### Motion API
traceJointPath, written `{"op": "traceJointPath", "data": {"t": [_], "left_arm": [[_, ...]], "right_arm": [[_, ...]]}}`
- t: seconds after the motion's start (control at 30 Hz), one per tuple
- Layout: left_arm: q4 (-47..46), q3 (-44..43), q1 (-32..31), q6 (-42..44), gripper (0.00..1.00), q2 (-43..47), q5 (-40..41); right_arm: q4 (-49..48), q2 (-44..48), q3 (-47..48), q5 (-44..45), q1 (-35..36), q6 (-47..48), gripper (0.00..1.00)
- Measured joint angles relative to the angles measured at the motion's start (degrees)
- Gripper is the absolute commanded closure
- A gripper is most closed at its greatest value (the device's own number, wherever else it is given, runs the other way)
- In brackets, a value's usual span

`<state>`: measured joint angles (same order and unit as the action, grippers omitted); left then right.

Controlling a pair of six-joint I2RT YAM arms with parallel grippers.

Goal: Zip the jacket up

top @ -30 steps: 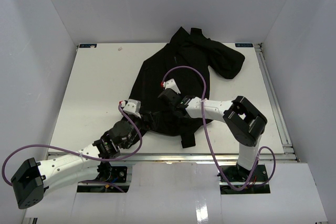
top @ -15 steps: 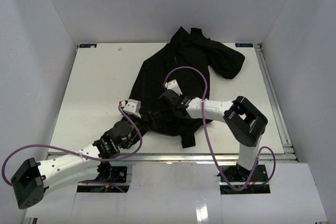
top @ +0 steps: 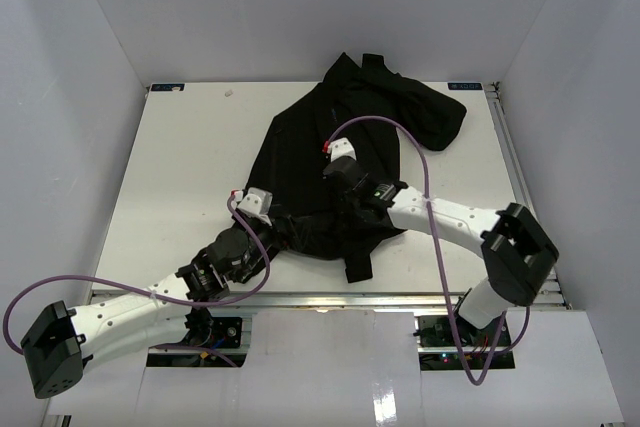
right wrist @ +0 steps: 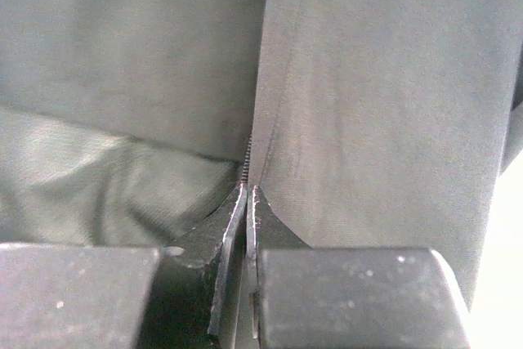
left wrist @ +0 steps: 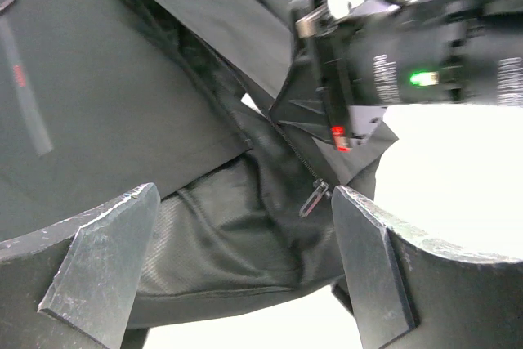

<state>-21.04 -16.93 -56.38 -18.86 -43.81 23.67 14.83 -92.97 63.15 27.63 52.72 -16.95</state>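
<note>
The black jacket (top: 330, 137) lies spread on the white table (top: 180, 177). My left gripper (top: 272, 219) is open at its lower hem. In the left wrist view my left gripper (left wrist: 245, 210) straddles the hem fabric (left wrist: 221, 234), and the zipper pull (left wrist: 315, 199) hangs just inside the right finger (left wrist: 372, 267). My right gripper (top: 338, 177) is above the jacket's middle. In the right wrist view my right gripper (right wrist: 248, 202) is shut on the front edge of the jacket (right wrist: 368, 104), just below the zipper teeth (right wrist: 247, 161). Its body also shows in the left wrist view (left wrist: 392, 63).
White walls enclose the table on three sides. One bunched sleeve (top: 430, 112) lies at the back right. A purple cable (top: 400, 132) loops over the jacket from the right arm, and another (top: 120, 282) trails from the left arm.
</note>
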Motion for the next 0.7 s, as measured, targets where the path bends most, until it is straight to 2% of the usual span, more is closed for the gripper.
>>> {"op": "traceJointPath", "data": {"t": [0.17, 0.33, 0.47, 0.7], "left_arm": [[2.56, -2.83, 0.26, -3.62, 0.07, -0.02, -3.02], [4.17, -3.11, 1.18, -8.65, 0.1, -0.23, -9.34], [4.34, -2.37, 1.42, -11.28, 0.11, -0.62, -14.8], [4.39, -2.18, 1.42, -13.4, 0.16, -2.77, -21.47]], "right_arm": [[-5.15, 8.3, -5.94, -8.25, -0.11, -0.32, 0.92], [-11.34, 13.7, -14.84, -16.45, -0.12, -1.55, 0.92], [-17.02, 16.16, -20.64, -21.95, -0.12, -3.0, 0.92], [-26.32, 16.81, -25.11, -27.42, -0.12, -5.36, 0.92]]}}
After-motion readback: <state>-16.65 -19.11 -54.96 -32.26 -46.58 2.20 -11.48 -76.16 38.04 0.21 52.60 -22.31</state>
